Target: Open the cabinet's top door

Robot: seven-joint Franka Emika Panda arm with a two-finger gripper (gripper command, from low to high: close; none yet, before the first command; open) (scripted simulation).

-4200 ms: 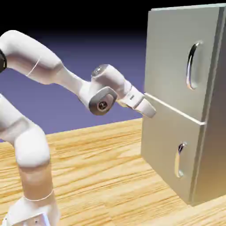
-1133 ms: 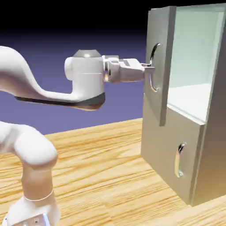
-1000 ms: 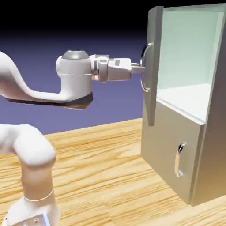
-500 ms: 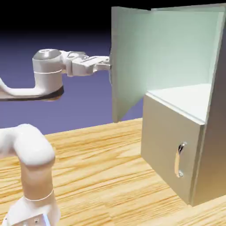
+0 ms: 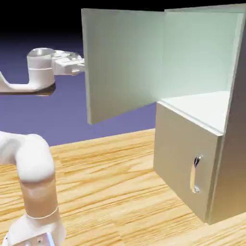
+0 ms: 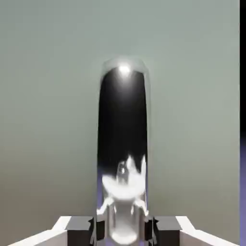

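The grey cabinet (image 5: 231, 144) stands at the exterior view's right. Its top door (image 5: 125, 62) is swung wide out to the left, pale inner face showing, and the mint-white compartment (image 5: 202, 62) lies open. My gripper (image 5: 79, 65) reaches the door's far side at its free edge, where the panel hides the tips. In the hand view, the long chrome handle (image 6: 123, 144) runs up the door's grey outer face (image 6: 48, 96). It sits between my two fingers (image 6: 79, 226), and the gripper (image 6: 123, 229) is shut on it.
The shorter lower door (image 5: 180, 153) is closed, its small chrome handle (image 5: 195, 174) upright. The wooden table (image 5: 110, 192) spreads in front of the cabinet. My white arm (image 5: 33, 168) rises at the lower left and bends over toward the door.
The top door has swung much further open, toward the exterior view's left. My gripper moved left with it, still on the handle.
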